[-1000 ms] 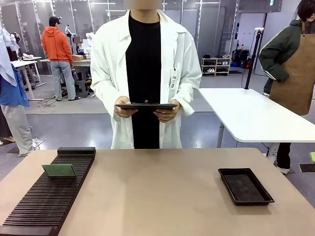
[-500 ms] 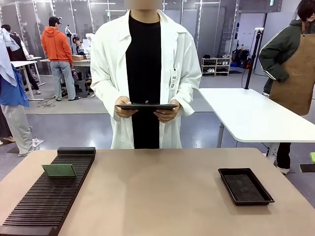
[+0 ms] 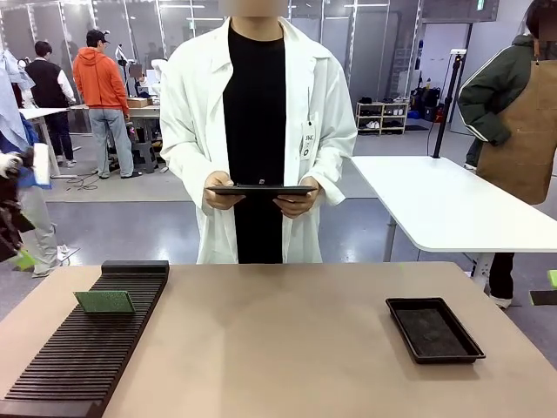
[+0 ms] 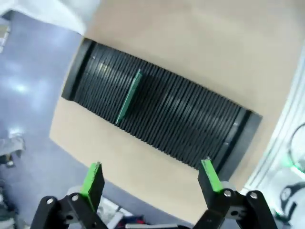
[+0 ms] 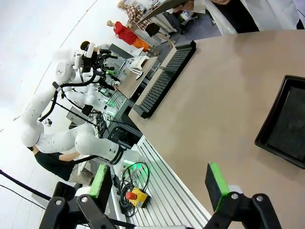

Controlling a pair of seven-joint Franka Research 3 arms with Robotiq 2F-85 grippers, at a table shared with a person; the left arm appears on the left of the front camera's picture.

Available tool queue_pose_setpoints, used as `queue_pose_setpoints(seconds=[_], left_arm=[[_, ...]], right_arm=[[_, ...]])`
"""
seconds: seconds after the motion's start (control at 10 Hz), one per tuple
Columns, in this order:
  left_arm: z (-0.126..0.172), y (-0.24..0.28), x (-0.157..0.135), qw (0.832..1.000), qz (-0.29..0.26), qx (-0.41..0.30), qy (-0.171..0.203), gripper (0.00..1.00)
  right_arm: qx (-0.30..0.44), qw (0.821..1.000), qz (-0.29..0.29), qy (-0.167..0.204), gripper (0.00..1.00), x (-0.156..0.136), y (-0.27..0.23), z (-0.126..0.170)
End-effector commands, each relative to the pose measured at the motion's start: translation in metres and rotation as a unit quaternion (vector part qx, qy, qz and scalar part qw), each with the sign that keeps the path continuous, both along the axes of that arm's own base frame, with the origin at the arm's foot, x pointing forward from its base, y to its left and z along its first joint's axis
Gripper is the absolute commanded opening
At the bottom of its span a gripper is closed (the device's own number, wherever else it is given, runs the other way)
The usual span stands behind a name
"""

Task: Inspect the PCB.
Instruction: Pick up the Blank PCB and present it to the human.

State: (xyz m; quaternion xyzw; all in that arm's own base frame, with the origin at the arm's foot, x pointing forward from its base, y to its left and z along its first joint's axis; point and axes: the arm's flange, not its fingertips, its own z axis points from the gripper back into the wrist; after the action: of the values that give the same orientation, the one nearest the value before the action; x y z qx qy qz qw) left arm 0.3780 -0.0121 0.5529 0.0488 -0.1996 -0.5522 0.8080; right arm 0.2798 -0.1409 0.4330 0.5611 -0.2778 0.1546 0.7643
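Presently my left gripper (image 4: pixel 150 168) hangs high above the long black ribbed plastic rack (image 4: pixel 190 124), jaws spread wide and empty. My right gripper (image 5: pixel 158 170), equally wide and empty, hovers over the near table edge, apart from the shallow black rectangular tray (image 5: pixel 271 114). The thin green rectangular PCB (image 4: pixel 128 95) stands on edge in one rack slot, towards the far end. Risks, as I judge them: a descent askew to the board would drive a finger onto the ribs, and a shallow pinch on so thin an edge may slip or jam the board in its slot.
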Motion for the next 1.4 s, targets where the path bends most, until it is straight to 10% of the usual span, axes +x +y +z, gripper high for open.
queue_pose_setpoints(seconds=[0.0,0.8,1.3], left_arm=[[-0.016,-0.012,0.014,0.998,-0.019,0.056,-0.015,1.00],[-0.029,-0.026,0.012,0.997,-0.054,0.049,-0.005,1.00],[-0.085,-0.038,0.065,0.974,-0.173,0.143,-0.035,1.00]], right_arm=[[0.003,1.000,0.003,-0.009,1.00,0.001,-0.001,0.001],[0.003,1.000,0.003,-0.009,1.00,0.001,-0.001,0.001],[0.003,1.000,0.003,-0.009,1.00,0.001,-0.001,0.001]])
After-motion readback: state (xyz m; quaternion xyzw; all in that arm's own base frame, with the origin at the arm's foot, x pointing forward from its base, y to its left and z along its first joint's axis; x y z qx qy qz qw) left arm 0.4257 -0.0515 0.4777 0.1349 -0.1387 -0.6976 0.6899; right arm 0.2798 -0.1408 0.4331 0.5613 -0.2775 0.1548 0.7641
